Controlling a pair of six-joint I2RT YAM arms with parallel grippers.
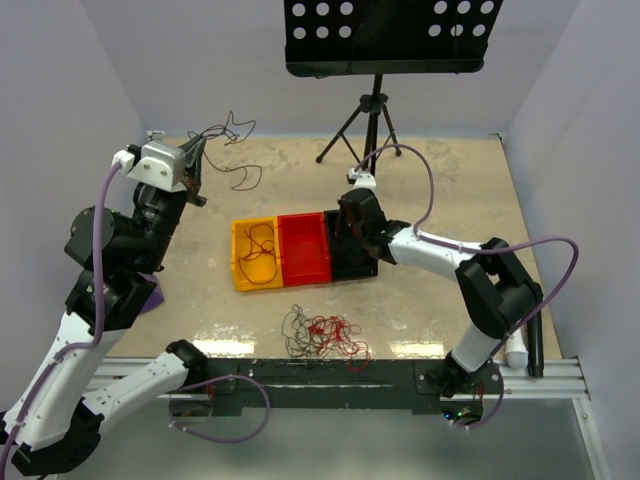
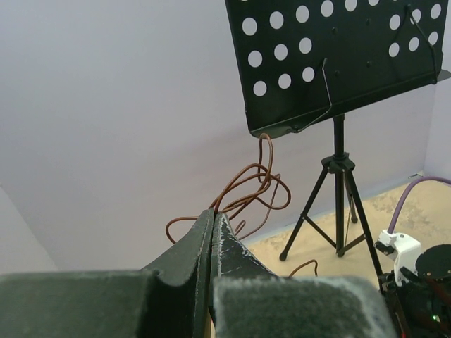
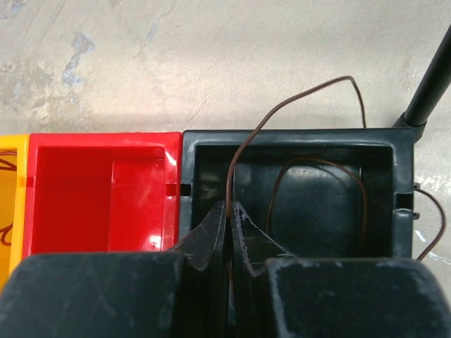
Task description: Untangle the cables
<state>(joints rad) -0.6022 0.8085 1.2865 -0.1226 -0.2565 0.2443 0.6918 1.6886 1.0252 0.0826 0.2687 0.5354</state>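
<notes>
While a tangle (image 1: 325,335) of red and dark cables lay knotted at the near edge of the desk (image 1: 450,190), the sorting looked only partly done. Just beyond it stood three bins side by side. The yellow bin (image 1: 238,258) already held one dark wire (image 1: 258,250) and the red bin (image 1: 305,245) held nothing. Over the black bin (image 3: 296,137) the right hand (image 3: 229,208) was clenched on a thin dark-brown cable (image 3: 243,151). One loop of it lay inside that bin while another stretch trailed over the far rim onto the desk. Farther off on the left, the left hand (image 2: 215,215) was up high and pinched shut on a brown cable (image 2: 261,183) that curled in the air, its tail reaching down toward the far-left part of the desk. Behind everything stood a music stand (image 1: 385,35). By my reckoning two or three strands were freed and none of the red ones, so most of the untangling remained
</notes>
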